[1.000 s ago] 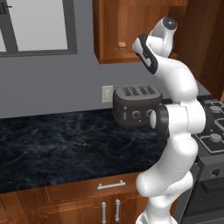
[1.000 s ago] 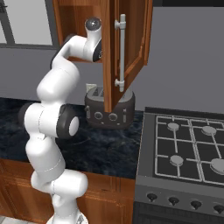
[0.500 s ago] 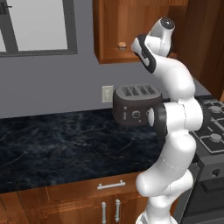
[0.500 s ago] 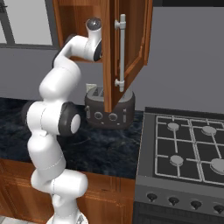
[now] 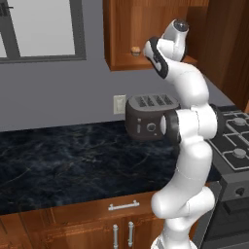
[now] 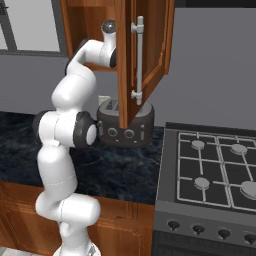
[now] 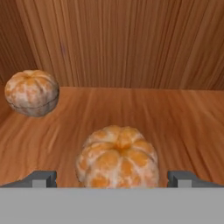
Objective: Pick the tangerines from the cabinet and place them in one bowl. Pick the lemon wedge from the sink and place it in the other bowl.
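Observation:
In the hand view my gripper [image 7: 113, 178] is open inside the cabinet [image 7: 131, 48]. Its two fingertips [image 7: 41, 178] stand on either side of the near tangerine [image 7: 117, 155], which rests on the wooden shelf and reaches neither finger. A second tangerine [image 7: 31, 92] lies further back to the left. From the left base view one tangerine [image 5: 135, 50] shows on the cabinet's [image 5: 141, 29] open shelf, just left of my wrist. In the right base view my arm reaches into the cabinet [image 6: 87, 20] behind its open door [image 6: 145, 55].
A dark toaster [image 5: 146, 116] stands on the black marble counter [image 5: 63, 155] under the cabinet. The open cabinet door hangs above the toaster [image 6: 120, 125], close to my forearm. A gas stove [image 6: 215, 170] lies to the right, and a window [image 5: 41, 29] to the left.
My hand has crept slightly further into the cabinet. The jaws have stayed open and the tangerines have not moved.

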Motion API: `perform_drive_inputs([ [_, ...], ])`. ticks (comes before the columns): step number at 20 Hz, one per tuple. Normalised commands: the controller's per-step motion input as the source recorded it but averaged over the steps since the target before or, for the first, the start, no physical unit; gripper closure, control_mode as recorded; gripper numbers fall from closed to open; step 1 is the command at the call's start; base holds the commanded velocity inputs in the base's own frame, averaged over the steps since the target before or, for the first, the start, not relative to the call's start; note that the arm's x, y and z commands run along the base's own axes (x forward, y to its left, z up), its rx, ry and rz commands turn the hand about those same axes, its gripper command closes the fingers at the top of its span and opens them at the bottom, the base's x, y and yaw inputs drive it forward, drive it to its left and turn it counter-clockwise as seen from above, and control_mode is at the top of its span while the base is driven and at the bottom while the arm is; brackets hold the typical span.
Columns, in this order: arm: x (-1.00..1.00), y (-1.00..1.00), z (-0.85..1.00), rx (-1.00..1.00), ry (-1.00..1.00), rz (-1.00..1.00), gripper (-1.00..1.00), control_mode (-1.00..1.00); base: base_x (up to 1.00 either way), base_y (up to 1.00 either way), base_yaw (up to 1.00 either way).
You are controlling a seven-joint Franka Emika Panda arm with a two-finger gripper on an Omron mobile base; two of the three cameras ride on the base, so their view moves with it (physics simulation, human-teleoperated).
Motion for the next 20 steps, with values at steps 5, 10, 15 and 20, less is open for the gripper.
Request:
perform_drive_inputs([
  [5, 0.28, -0.01, 0.0, 0.0, 0.02, 0.0, -1.0, -1.0, 0.0, 0.0, 0.0],
  [10, 0.13, -0.02, -0.03, 0.0, 0.02, 0.0, -1.0, -1.0, 0.0, 0.0, 0.0],
  [15, 0.01, 0.0, -0.2, 0.0, 0.01, 0.0, 1.0, -1.0, 0.0, 0.0, 0.0],
  [20, 0.0, -0.01, -0.32, 0.0, 0.0, 0.0, 1.0, -1.0, 0.0, 0.0, 0.0],
])
